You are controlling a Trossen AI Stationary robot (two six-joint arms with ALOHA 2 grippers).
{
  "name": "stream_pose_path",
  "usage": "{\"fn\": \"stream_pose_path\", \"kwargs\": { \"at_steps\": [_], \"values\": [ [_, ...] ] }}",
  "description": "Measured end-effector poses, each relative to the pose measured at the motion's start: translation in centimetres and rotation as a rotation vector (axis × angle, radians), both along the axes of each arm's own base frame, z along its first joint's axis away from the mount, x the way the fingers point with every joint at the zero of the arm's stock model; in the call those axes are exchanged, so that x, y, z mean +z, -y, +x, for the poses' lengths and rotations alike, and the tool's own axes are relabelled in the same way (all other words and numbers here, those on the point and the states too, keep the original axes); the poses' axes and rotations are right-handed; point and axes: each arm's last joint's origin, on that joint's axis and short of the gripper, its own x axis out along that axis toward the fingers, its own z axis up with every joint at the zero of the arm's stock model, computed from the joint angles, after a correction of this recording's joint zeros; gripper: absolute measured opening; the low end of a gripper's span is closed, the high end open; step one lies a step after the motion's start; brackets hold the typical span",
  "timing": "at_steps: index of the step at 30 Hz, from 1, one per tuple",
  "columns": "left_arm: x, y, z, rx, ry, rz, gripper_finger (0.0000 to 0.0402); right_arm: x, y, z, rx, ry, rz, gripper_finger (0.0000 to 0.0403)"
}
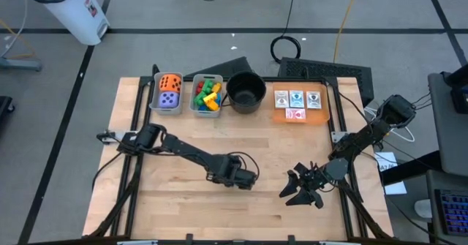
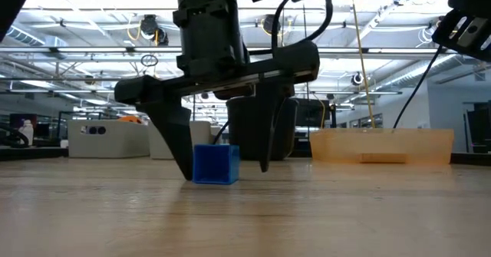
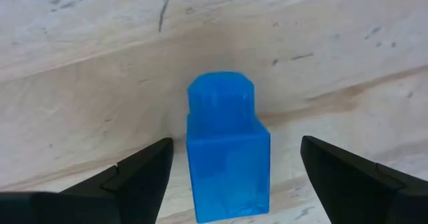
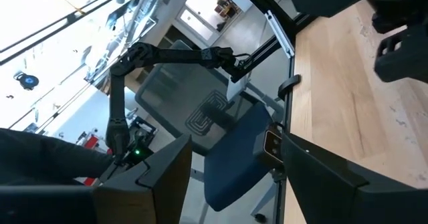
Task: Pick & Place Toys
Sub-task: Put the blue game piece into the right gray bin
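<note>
On the table point(image 1: 183, 194), left gripper point(image 2: 222, 169) wide astride blue block point(image 3: 226, 154) (untouched), right gripper point(image 1: 303, 190) parted, empty.

No readable text, brands or numbers anywhere: the only markings are pips on the orange die point(image 1: 170, 83) and purple die point(image 1: 169, 99), and the prints on the picture cards point(image 1: 296, 99) are too small to make out.

Open gaps flank the blue block point(image 3: 227, 150) between the left tool's point(image 2: 226, 169) fingers.
</note>
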Motion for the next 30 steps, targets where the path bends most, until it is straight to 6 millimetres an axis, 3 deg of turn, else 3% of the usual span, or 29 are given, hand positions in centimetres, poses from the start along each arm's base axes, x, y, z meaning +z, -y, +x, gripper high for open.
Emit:
{"fn": "stream_pose_path", "kwargs": {
  "at_steps": [6, 17, 30],
  "values": [
    [0.00, -0.76, 0.22, 0.023, -0.001, -0.003, 0.0330, 0.01, 0.00, 0.00, 0.000, 0.001, 0.000, 0.0224],
    [-0.02, -0.77, 0.22, 0.002, -0.003, -0.005, 0.0230, 0.02, 0.00, 0.00, 0.000, 0.002, 0.001, 0.0224],
    [-0.02, -0.81, 0.24, -0.009, 0.002, 0.011, 0.0148, 0.02, 0.00, 0.00, 0.000, 0.001, 0.001, 0.0224]
  ]
}}
